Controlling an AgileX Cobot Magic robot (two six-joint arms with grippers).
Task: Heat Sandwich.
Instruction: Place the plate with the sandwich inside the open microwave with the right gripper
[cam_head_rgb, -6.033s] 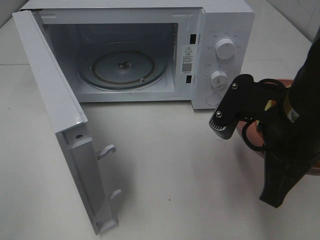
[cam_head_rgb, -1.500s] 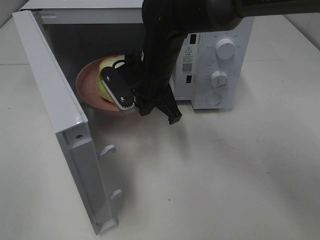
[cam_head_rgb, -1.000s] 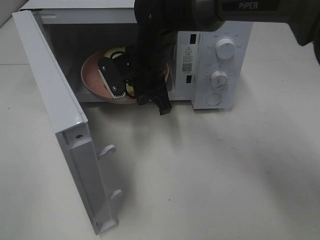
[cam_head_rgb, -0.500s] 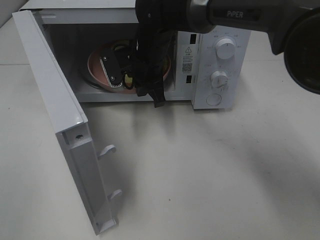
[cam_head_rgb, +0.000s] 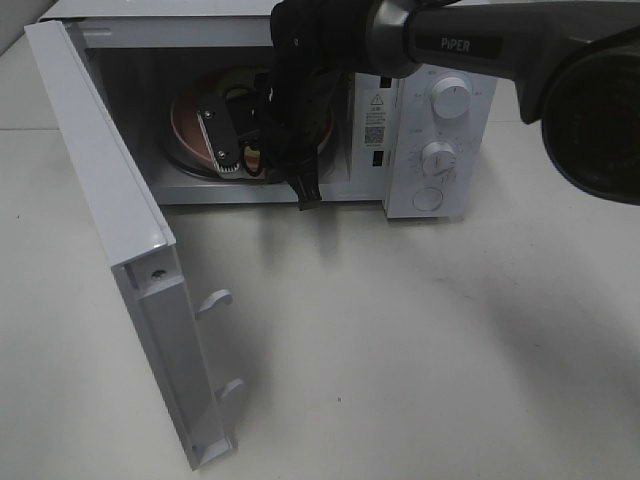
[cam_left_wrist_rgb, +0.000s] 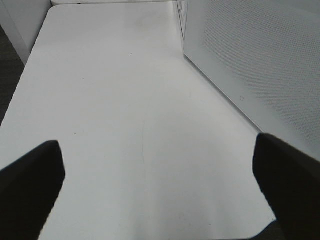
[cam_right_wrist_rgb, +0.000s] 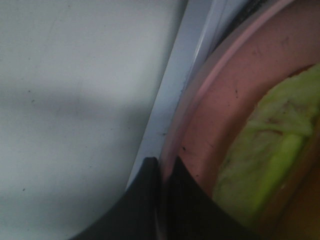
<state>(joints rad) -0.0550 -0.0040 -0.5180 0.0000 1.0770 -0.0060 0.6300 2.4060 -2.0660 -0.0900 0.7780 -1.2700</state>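
The white microwave (cam_head_rgb: 440, 60) stands with its door (cam_head_rgb: 110, 220) swung wide open. My right gripper (cam_head_rgb: 232, 166) reaches into the cavity, shut on the near rim of the salmon-pink plate (cam_head_rgb: 188, 120), which sits tilted over the turntable. In the right wrist view the two dark fingertips (cam_right_wrist_rgb: 150, 200) pinch the plate's rim (cam_right_wrist_rgb: 220, 100), and the yellow-green sandwich (cam_right_wrist_rgb: 270, 165) lies on the plate beside them. In the high view the arm hides most of the sandwich. My left gripper (cam_left_wrist_rgb: 160, 200) hangs open over bare white table, beside the door's outer face (cam_left_wrist_rgb: 260, 65), holding nothing.
Two round knobs (cam_head_rgb: 452, 98) (cam_head_rgb: 438, 158) sit on the microwave's right panel. The open door juts toward the front left with its latch hooks (cam_head_rgb: 215, 300) sticking out. White tabletop (cam_head_rgb: 420, 350) stretches in front of the microwave.
My right arm has pushed the plate with the sandwich from the cavity's front opening deeper inside, over the turntable. The grip on the rim has stayed shut. The left gripper has not changed.
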